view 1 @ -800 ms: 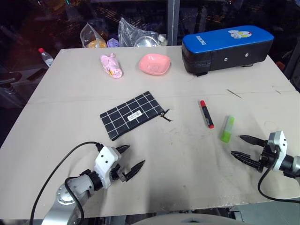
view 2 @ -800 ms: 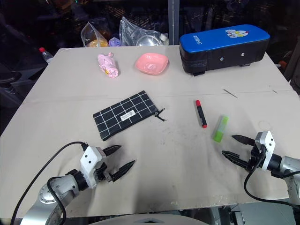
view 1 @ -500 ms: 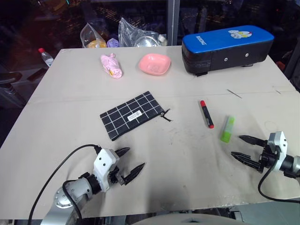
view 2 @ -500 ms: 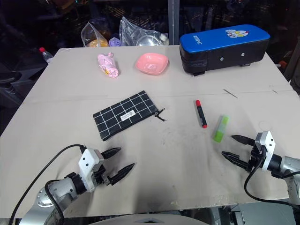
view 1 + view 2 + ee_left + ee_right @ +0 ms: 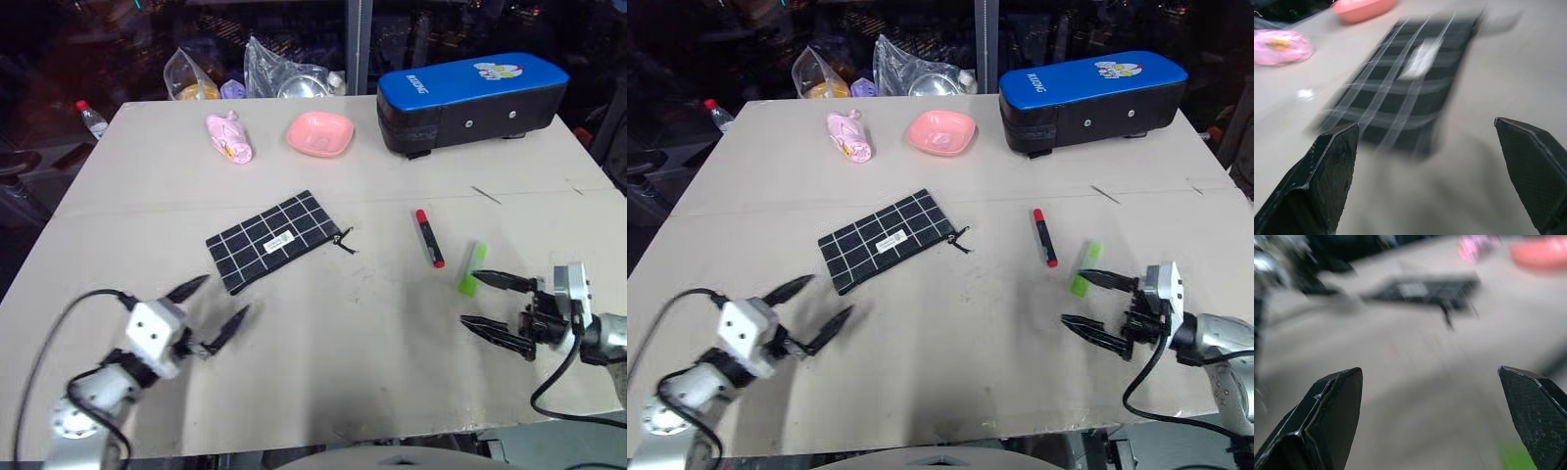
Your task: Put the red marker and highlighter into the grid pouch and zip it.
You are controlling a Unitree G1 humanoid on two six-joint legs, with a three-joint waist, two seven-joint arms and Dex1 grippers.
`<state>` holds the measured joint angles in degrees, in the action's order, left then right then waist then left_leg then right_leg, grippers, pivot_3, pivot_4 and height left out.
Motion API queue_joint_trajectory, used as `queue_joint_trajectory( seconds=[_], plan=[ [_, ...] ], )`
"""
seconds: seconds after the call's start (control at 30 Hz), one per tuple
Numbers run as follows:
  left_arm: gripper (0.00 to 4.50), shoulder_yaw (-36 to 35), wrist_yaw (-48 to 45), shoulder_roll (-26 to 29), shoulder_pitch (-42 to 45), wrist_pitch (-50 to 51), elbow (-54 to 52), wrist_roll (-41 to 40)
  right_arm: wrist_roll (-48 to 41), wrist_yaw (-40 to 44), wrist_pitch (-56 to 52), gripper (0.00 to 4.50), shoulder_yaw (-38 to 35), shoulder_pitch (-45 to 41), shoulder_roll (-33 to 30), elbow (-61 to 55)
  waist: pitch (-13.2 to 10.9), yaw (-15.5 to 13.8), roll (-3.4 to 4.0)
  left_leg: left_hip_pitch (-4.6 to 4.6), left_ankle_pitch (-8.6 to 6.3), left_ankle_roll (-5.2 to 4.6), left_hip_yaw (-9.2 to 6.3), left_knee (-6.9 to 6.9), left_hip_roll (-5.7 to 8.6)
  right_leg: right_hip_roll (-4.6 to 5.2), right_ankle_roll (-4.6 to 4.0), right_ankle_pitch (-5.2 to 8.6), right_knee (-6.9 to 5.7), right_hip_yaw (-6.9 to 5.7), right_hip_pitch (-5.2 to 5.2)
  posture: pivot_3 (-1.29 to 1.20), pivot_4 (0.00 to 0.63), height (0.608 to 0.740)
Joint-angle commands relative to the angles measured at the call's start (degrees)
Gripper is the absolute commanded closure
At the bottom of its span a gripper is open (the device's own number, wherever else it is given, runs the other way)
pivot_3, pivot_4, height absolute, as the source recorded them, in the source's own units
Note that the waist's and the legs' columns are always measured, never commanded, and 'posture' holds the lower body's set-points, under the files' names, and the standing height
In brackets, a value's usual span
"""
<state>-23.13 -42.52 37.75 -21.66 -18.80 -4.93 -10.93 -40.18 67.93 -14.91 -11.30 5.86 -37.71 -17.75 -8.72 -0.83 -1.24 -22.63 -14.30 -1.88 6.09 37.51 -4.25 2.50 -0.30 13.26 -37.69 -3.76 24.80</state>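
Note:
The grid pouch [image 5: 274, 240] lies flat and zipped near the table's middle, with its zipper pull toward the right. To its right lie the red marker [image 5: 429, 238] and the lime-green highlighter [image 5: 473, 269]. My left gripper [image 5: 225, 296] hovers open just in front of the pouch's near left corner, and the left wrist view shows the pouch [image 5: 1405, 83] ahead between its fingers. My right gripper [image 5: 470, 298] is open and points left. Its far fingertip sits at the highlighter's near end. Nothing is held.
A big blue-and-black padded case [image 5: 470, 98] stands at the back right. A pink bowl [image 5: 321, 134] and a pink toy [image 5: 232, 137] sit at the back, with plastic bags [image 5: 284, 76] behind them. A small bottle [image 5: 90, 117] stands off the far left corner.
My left gripper has swung left and forward toward the pouch's near corner. My right gripper has shifted left, up to the highlighter. Both stay open.

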Motion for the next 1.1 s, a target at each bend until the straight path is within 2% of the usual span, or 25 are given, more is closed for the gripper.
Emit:
queue_joint_trajectory(
  seconds=[0.03,0.23,0.37,0.43,0.53,0.7,0.9,1.1],
  plan=[
    [0.0,-0.1,0.3,6.4,4.7,-16.2,12.0,9.3,-2.5,-2.4,-1.9,0.03,1.9,-1.4,2.2,-3.4,0.0,-0.4,0.01,-0.02,0.0,0.01,-0.04,0.0,0.0,0.02,-0.01,0.0,0.01,-0.04,0.0,0.0,0.15,0.74],
    [0.0,8.2,-1.4,14.8,16.8,-35.1,29.4,16.3,0.0,-2.2,0.4,0.03,3.9,-1.5,4.5,-1.4,0.0,-0.9,-0.04,-0.3,-0.01,-0.02,0.2,0.0,0.12,0.52,-0.04,-0.01,0.25,-0.35,0.03,0.0,0.15,0.74],
    [0.0,13.7,1.2,16.0,25.1,-43.5,36.6,22.0,0.1,-2.5,1.1,0.03,3.9,-1.9,5.5,-1.3,0.0,-0.9,-0.04,-0.25,-0.05,-0.11,0.37,0.0,0.15,0.57,-0.13,-0.14,0.28,-0.34,0.0,0.0,0.15,0.74],
    [0.0,16.4,3.0,14.8,29.1,-45.4,38.1,24.7,0.0,-2.6,1.4,0.03,3.7,-1.9,6.0,-1.2,0.0,-0.9,-0.04,-0.21,-0.05,-0.11,0.38,0.0,0.13,0.53,-0.09,-0.14,0.21,-0.34,0.0,0.0,0.15,0.74],
    [0.0,20.0,4.7,12.5,33.2,-45.7,39.4,26.0,0.2,-2.7,1.7,0.03,3.6,-1.8,6.2,-1.1,0.0,-1.2,-0.03,-0.16,-0.04,-0.1,0.4,0.0,0.13,0.35,0.23,-0.16,0.07,-0.37,0.0,0.0,0.15,0.74],
    [0.0,23.9,6.9,9.8,36.6,-43.8,40.6,26.6,0.8,-2.8,2.7,0.03,3.2,-1.0,6.1,-1.0,0.0,-1.1,0.0,-0.11,-0.04,-0.1,0.43,0.01,0.09,0.23,0.26,-0.17,0.0,-0.33,0.0,0.0,0.15,0.74],
    [0.0,23.9,10.2,6.5,36.7,-35.2,38.3,24.5,1.1,-2.9,3.8,0.03,2.6,-0.8,6.1,-0.6,0.1,-1.4,0.01,-0.1,-0.03,-0.1,0.42,0.14,0.1,0.23,0.28,-0.16,-0.09,-0.33,-0.02,0.0,0.15,0.74],
    [0.0,23.4,16.6,3.9,35.2,-31.0,33.7,27.4,1.5,-3.3,4.5,0.03,3.0,-1.6,6.3,0.2,0.1,-1.4,0.02,-0.11,-0.03,-0.1,0.36,0.34,0.06,0.22,0.29,-0.16,-0.2,-0.35,-0.06,0.0,0.15,0.74]
  ],
)
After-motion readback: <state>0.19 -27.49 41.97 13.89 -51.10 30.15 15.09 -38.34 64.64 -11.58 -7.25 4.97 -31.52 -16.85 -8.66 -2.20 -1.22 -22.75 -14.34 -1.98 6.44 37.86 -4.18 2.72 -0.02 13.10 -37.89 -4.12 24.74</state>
